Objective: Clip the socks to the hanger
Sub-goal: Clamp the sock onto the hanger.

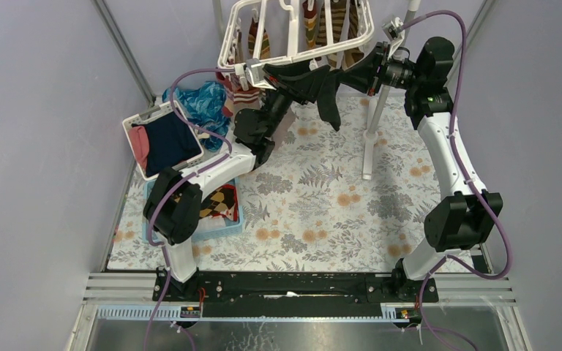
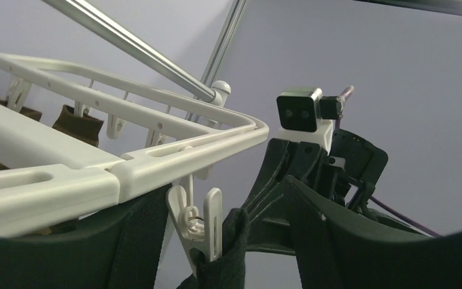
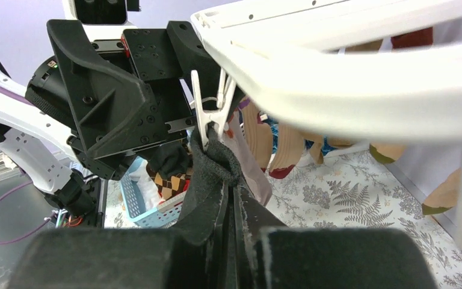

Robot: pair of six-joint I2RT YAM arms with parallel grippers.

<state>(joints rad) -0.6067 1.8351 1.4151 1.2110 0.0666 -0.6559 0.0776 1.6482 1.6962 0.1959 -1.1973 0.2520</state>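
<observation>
- The hanger (image 2: 174,162) is up high at the far end of the table (image 1: 322,212), on its pole (image 1: 372,139).
- Both arms reach up to the near rail of the hanger.
- A white clip (image 2: 203,220) hangs under that rail, close to a corner.
- The clip is shut on the top edge of a black sock (image 3: 213,165).
- The L gripper (image 2: 225,247) has its fingers (image 2: 313,229) spread wide, w/ the clip & the sock top btwn them. Can't tell if they touch the clip.
- The L gripper holds nothing.
- The R gripper (image 3: 233,211) is just under the clip. Its fingers are pressed tight together on the black sock.
- From the top view, the black sock runs btwn the 2 grippers & its loose end hangs down over the table.
- More socks are clipped on the hanger: striped socks (image 1: 329,25) at the far side & tan socks (image 3: 289,153) w/ red toes.
- A blue basket (image 3: 133,195) sits on the L side of the table, w/ a brown & yellow diamond sock (image 3: 171,180) in it.
- A white basket (image 1: 146,113) is behind it, next to a shiny blue cloth (image 1: 203,102).
</observation>
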